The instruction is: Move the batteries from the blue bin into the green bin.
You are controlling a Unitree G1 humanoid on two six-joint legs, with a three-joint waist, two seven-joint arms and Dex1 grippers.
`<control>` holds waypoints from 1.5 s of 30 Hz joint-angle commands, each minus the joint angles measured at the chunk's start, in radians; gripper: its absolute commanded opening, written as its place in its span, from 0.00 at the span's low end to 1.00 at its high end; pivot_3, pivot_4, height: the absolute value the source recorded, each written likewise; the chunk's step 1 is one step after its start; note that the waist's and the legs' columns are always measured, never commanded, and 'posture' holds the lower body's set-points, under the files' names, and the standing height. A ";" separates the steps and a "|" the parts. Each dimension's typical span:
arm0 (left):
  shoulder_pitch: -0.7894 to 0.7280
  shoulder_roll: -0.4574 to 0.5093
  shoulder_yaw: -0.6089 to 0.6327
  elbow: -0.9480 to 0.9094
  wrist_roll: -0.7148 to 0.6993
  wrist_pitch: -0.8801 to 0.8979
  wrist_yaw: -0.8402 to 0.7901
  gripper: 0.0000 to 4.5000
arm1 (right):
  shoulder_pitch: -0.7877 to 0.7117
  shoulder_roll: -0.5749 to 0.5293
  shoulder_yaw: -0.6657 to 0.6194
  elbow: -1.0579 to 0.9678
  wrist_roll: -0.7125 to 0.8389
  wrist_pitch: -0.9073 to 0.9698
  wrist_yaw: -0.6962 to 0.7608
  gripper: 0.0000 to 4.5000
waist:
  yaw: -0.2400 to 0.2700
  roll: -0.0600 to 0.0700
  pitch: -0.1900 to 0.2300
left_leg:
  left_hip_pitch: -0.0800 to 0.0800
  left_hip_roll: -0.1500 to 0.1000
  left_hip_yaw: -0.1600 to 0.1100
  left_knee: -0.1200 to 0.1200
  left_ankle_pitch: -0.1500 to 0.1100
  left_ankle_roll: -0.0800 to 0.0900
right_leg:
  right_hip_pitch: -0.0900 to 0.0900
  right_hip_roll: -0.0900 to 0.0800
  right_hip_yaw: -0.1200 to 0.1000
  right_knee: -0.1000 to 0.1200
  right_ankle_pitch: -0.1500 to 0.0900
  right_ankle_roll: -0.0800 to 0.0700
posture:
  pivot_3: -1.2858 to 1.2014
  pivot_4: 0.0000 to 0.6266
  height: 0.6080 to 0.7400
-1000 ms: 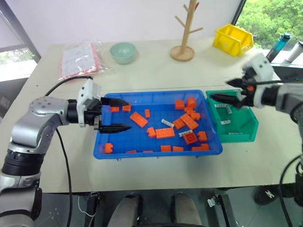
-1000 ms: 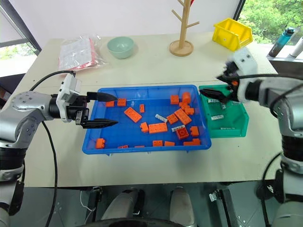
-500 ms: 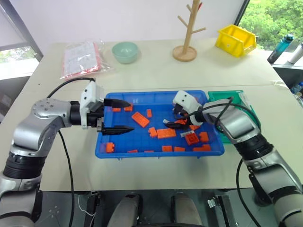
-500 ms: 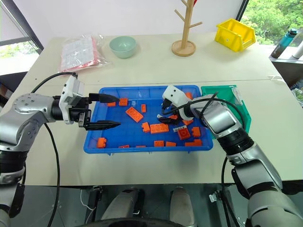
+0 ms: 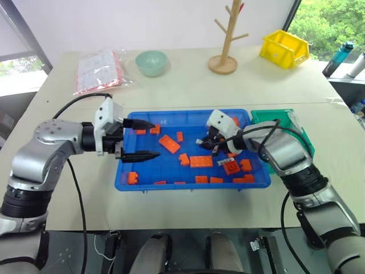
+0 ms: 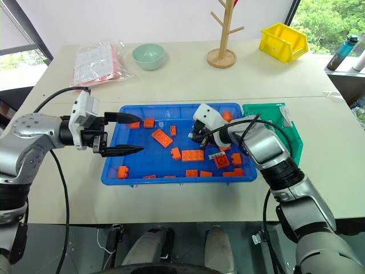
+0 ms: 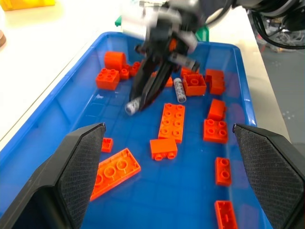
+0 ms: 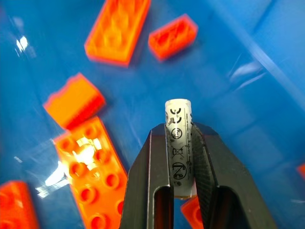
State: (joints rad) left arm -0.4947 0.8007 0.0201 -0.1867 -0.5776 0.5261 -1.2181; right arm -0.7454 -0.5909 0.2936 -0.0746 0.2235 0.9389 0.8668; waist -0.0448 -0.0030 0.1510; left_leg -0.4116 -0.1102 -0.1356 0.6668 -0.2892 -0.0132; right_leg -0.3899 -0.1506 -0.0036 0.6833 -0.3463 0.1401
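R gripper (image 8: 180,157) is over the middle of the blue bin (image 5: 171,171), fingers pinching a battery (image 8: 178,143) lengthwise, just above the orange bricks (image 5: 200,161). Another battery (image 7: 179,90) lies on the bin floor nearby. L gripper (image 5: 142,138) at the bin's left end, fingers spread w/ nothing between. Green bin (image 5: 296,134) touches the blue bin's right side.

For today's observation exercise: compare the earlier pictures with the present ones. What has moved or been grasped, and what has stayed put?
The right gripper swung from over the green bin, where it stood open, down into the blue bin and shut on a battery. The left gripper stayed open over the tray's left end, and the orange bricks kept their places.
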 commanded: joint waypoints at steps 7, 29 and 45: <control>-0.060 -0.040 -0.028 0.041 0.020 -0.050 -0.020 1.00 | -0.021 -0.313 -0.404 -0.048 0.103 0.166 -0.011 0.01 | 0.005 0.000 0.000 | 0.000 -0.001 -0.001 -0.001 0.000 0.000 | 0.000 -0.001 0.000 0.000 0.000 0.000 | 0.52 0.24 0.90; -0.104 -0.074 -0.055 0.079 0.046 -0.073 -0.059 1.00 | 0.045 -0.374 -0.293 -0.187 0.203 0.059 0.077 0.78 | 0.000 0.000 0.000 | 0.000 0.002 0.004 0.000 0.000 0.000 | 0.000 0.000 0.000 0.000 0.000 0.000 | 0.52 0.24 0.90; -0.032 -0.040 -0.001 -0.001 0.021 -0.040 -0.004 1.00 | -0.014 -0.350 0.216 -0.099 -0.153 -0.419 0.423 0.78 | 0.000 0.000 0.000 | 0.000 0.001 0.003 0.000 0.000 0.000 | -0.001 0.000 0.000 -0.001 0.000 0.000 | 0.52 0.24 0.90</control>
State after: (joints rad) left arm -0.5272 0.7467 -0.0154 -0.1469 -0.5369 0.4815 -1.2322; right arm -0.7179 -0.9526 0.5067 -0.1807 0.1069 0.5524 1.2690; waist -0.0449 -0.0032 0.1511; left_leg -0.4117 -0.1091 -0.1328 0.6669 -0.2893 -0.0129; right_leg -0.3904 -0.1507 -0.0038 0.6826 -0.3463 0.1402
